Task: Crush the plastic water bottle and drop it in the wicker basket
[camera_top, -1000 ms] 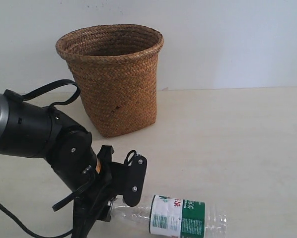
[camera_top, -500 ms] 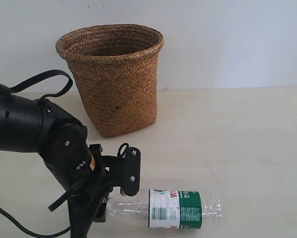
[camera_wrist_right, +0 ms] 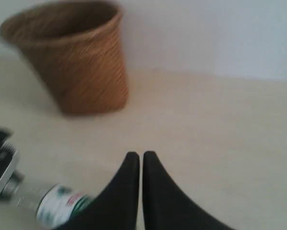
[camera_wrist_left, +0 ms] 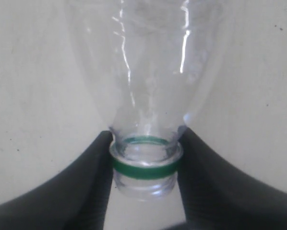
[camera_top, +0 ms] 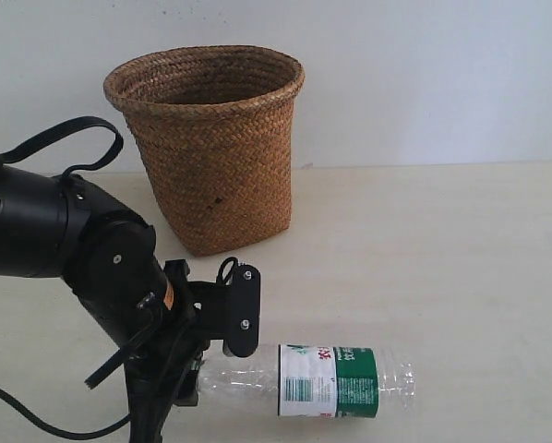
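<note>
The counter [camera_top: 442,258] I work over is pale cream and matte, with a few tiny dark specks up close; behind it rises a plain white wall [camera_top: 424,83], meeting it in a straight seam; faint dark flecks mark the wall near the top; the light is soft and even.

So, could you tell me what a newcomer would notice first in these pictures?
The tall brown wicker basket stands at the back of the pale table, by the wall. In front of it, the black left claw is shut on the neck of a clear plastic water bottle, held horizontal and low, with a white-and-green label. The right claw is shut on nothing, above the table.
</note>
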`<control>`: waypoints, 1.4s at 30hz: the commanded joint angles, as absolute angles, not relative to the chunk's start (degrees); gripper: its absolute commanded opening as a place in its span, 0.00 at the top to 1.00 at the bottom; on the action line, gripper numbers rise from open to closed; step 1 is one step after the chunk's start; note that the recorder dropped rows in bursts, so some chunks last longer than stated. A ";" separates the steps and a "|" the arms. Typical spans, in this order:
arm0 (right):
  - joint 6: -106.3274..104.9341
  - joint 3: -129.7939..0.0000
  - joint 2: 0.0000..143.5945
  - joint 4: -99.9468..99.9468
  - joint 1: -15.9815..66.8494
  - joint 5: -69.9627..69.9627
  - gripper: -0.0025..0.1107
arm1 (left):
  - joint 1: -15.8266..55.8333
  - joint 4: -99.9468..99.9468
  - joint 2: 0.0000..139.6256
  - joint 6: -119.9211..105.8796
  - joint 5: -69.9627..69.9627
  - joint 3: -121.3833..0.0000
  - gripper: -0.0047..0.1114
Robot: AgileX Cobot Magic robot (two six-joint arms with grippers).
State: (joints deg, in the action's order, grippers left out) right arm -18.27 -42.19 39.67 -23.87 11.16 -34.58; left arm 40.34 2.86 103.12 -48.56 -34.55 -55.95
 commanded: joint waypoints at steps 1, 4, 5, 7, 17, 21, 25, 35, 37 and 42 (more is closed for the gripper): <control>-34.71 -55.28 60.74 -31.99 16.71 -53.74 0.98 | 40.60 1.93 102.68 -48.14 -35.00 -56.21 0.93; -35.11 -61.49 72.32 -31.88 18.89 -60.28 0.98 | 40.60 1.93 102.68 -46.70 -36.02 -56.21 0.93; -34.96 -62.79 75.89 -31.88 19.21 -61.38 0.98 | 40.60 1.93 102.68 -46.47 -36.14 -56.21 0.93; -34.86 -65.39 81.64 -31.88 19.75 -61.92 0.98 | 40.60 1.93 102.68 -45.88 -36.27 -56.21 0.93; -32.85 -66.98 96.18 -36.38 19.92 -54.48 0.98 | 40.60 1.36 102.68 -45.88 -36.27 -56.21 0.93; -32.87 -66.98 96.70 -37.36 19.92 -49.70 0.98 | 40.60 1.36 102.68 -45.88 -36.27 -56.21 0.93; -32.13 -66.98 96.70 -39.83 19.92 -48.84 0.98 | 40.60 1.36 102.68 -45.88 -36.27 -56.21 0.93; -33.44 -66.98 96.70 -41.25 19.92 -54.25 0.98 | 40.47 0.81 103.75 -45.88 -36.07 -56.21 0.93; -37.30 -66.98 96.70 -40.07 19.92 -57.13 0.98 | 40.26 0.00 104.97 -45.88 -36.21 -56.21 0.93; -37.44 -66.98 96.70 -33.65 20.01 -61.90 0.98 | 39.27 -2.98 107.71 -45.88 -36.84 -56.21 0.93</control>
State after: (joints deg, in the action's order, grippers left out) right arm -37.05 -66.63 96.83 -37.30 19.97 -59.77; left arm 39.83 -0.66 106.67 -46.56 -36.47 -55.95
